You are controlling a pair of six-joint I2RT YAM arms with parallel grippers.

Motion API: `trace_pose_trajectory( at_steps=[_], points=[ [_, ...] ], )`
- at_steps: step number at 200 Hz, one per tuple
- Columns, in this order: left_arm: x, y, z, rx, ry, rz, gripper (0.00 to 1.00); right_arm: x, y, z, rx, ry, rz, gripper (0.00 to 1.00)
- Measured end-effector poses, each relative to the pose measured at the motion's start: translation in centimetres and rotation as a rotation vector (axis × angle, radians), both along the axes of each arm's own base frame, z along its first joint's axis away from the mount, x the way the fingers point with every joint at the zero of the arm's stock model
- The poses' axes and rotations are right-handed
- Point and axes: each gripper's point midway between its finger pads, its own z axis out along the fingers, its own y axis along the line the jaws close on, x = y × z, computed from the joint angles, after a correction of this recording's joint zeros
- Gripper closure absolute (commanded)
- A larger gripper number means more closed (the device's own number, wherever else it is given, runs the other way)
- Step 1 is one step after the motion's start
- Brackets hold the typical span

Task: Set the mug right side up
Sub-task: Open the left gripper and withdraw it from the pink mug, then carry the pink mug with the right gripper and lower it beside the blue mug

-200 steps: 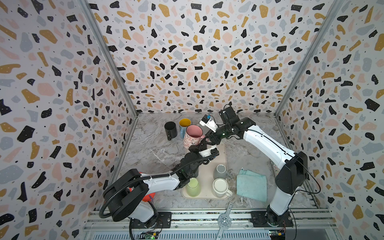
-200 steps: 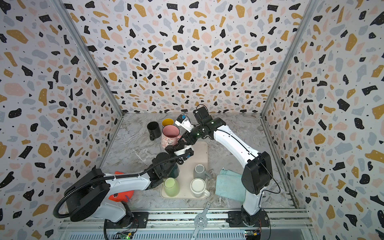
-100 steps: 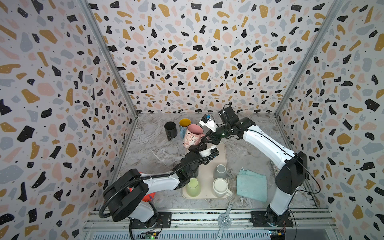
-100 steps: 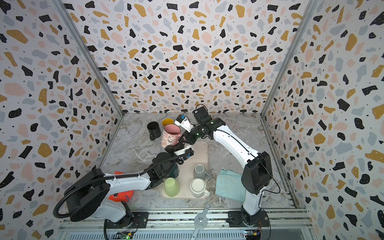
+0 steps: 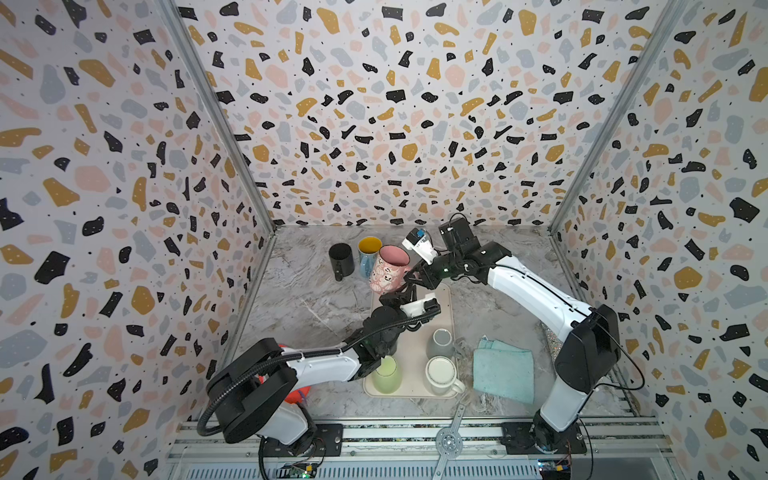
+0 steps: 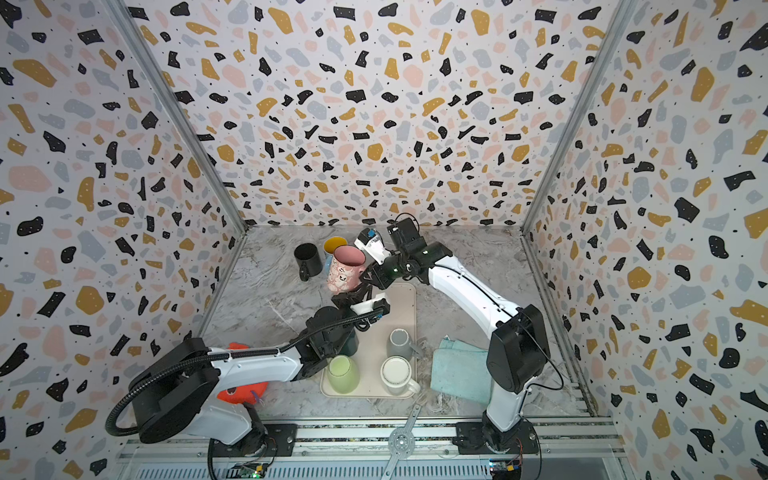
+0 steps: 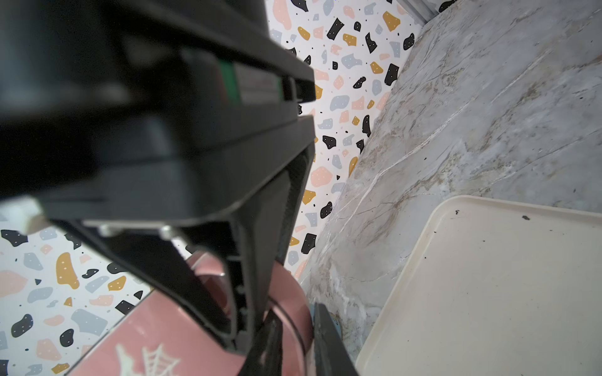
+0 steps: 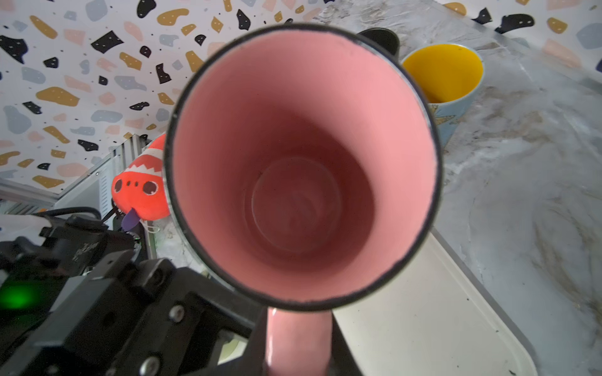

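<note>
The pink mug hangs mouth up and slightly tilted above the table, just beyond the tray's far end. My right gripper is shut on its pink handle, and the right wrist view looks straight into the empty mug. From below, my left gripper reaches up, and its fingers stand either side of the mug's lower edge. I cannot see whether they press on it.
A black mug and a blue mug with a yellow inside stand upright just behind the pink one. The cream tray carries green, grey and white mugs. A teal cloth lies to its right and an orange plush toy to its left.
My right gripper's jaws have closed in on the handle. The mug and both arms stay almost where they were.
</note>
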Motion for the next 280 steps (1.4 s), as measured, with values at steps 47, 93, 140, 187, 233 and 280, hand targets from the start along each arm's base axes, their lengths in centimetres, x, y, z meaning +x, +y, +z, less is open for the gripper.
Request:
trace_pose_trajectory(
  at_steps=[47,93,140,187,233,280],
  points=[
    [-0.1,0.4,2.7,-0.059,-0.049,0.013,0.71,1.8,-1.2,-0.8,-0.042,-0.009,-0.107,1.0],
    [-0.1,1.8,6.0,-0.16,-0.087,0.067,0.69,3.6,-2.5,-1.3,-0.093,-0.018,-0.235,1.0],
    [0.4,4.1,8.7,-0.308,-0.039,0.167,0.66,6.4,-2.7,-2.1,-0.127,-0.03,-0.352,1.0],
    [2.8,9.9,13.6,-0.595,0.031,0.266,0.65,9.0,-3.3,-5.1,-0.211,-0.03,-0.466,1.0],
    [3.7,13.4,14.2,-0.783,0.12,0.283,0.62,11.9,-2.3,-7.5,-0.266,-0.046,-0.535,1.0],
    [4.8,14.7,12.6,-0.907,0.251,0.26,0.63,13.6,-1.0,-9.2,-0.29,-0.076,-0.58,1.0]
  ],
)
